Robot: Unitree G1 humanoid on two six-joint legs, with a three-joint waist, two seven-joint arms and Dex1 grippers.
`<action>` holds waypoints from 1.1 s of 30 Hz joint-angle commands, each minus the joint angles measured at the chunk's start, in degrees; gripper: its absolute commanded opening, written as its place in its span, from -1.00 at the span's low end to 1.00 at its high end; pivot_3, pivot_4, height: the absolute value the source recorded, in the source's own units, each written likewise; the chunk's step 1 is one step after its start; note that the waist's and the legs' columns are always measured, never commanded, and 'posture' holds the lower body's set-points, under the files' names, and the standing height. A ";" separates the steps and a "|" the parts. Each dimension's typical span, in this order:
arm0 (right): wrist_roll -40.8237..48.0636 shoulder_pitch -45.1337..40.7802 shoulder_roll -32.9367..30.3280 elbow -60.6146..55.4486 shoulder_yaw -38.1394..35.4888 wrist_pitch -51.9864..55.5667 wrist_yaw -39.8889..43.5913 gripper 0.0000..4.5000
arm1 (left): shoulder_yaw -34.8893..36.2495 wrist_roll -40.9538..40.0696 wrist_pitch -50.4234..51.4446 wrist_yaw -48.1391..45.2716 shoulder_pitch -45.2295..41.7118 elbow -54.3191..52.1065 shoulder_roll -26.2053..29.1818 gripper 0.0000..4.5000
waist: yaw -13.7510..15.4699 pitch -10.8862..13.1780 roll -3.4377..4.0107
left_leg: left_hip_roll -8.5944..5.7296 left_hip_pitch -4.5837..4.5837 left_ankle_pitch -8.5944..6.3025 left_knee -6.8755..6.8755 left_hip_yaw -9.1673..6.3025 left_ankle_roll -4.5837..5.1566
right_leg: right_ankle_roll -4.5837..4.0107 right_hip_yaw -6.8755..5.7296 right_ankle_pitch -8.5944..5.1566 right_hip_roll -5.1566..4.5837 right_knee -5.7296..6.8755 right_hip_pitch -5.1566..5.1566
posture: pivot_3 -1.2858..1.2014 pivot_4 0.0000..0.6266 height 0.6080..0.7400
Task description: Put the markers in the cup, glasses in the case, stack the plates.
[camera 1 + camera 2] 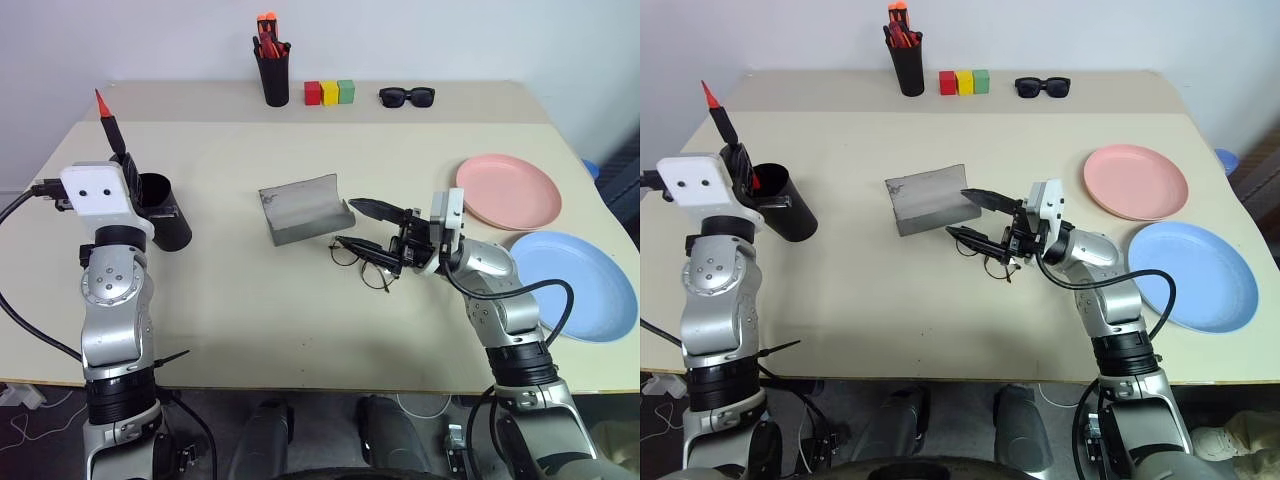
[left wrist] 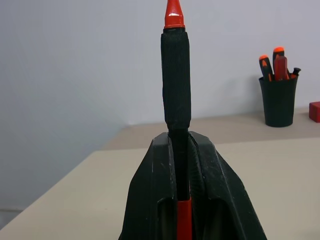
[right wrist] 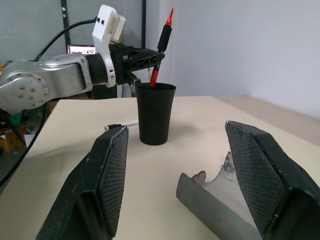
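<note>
My left gripper is shut on a dark marker with a red tip. The marker stands nearly upright, its lower end just over the mouth of the plain black cup. A white marker lies on the table beside that cup. The grey case lies open at mid-table. The wire-rimmed glasses rest just in front of it. Above the glasses, my right gripper stands open and points toward the case, holding nothing. The pink plate and blue plate sit side by side at right.
At the table's back stand a narrow black cup of orange-red markers, a row of red, yellow and green blocks, and dark sunglasses. The blue plate lies close to the table's right edge.
</note>
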 commanded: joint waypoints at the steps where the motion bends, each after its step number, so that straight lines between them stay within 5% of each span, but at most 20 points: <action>1: 0.31 0.39 0.07 -2.34 -0.73 -0.70 -0.35 0.40 | 0.27 0.38 -1.19 -0.25 -0.15 -1.71 0.90 -0.99 | 0.01 0.00 0.00 | 0.00 0.00 0.00 0.00 0.00 0.00 | 0.00 0.00 0.00 0.00 0.00 0.00 | 0.03 -0.52 1.00; 18: 0.25 -0.96 0.84 -1.40 0.07 -0.59 0.07 0.40 | 0.94 0.20 -1.12 -0.10 0.10 -1.77 1.03 -0.99 | 0.00 0.00 0.00 | 0.00 0.00 0.00 0.00 0.00 0.00 | 0.00 0.00 0.00 0.00 0.00 0.00 | 0.03 -0.52 1.00; 19: 0.23 -1.02 0.87 -1.33 0.06 -0.64 0.11 0.40 | 0.95 0.15 -1.03 -0.07 0.09 -1.78 1.00 -0.61 | -0.01 0.00 0.00 | 0.00 0.00 0.00 0.00 0.00 0.00 | 0.00 0.00 0.00 0.00 0.00 0.00 | 0.03 -0.52 1.00; 26: 0.09 -1.17 0.98 -1.26 0.05 -0.73 0.18 0.40 | 0.55 0.11 -1.52 0.00 -0.39 -1.56 0.74 0.89 | -0.01 0.00 0.00 | 0.00 0.00 0.00 0.00 0.00 0.00 | 0.00 0.00 0.00 0.00 0.00 0.00 | 0.03 -0.52 1.00; 33: 0.25 -1.24 0.81 -2.30 0.08 0.10 -0.45 0.40 | 0.05 -0.36 -2.01 -0.46 -1.59 -2.44 0.71 0.98 | 0.01 0.00 0.00 | 0.00 0.00 0.00 0.00 0.00 0.00 | 0.00 0.00 0.00 0.00 0.00 0.00 | 0.03 -0.52 1.00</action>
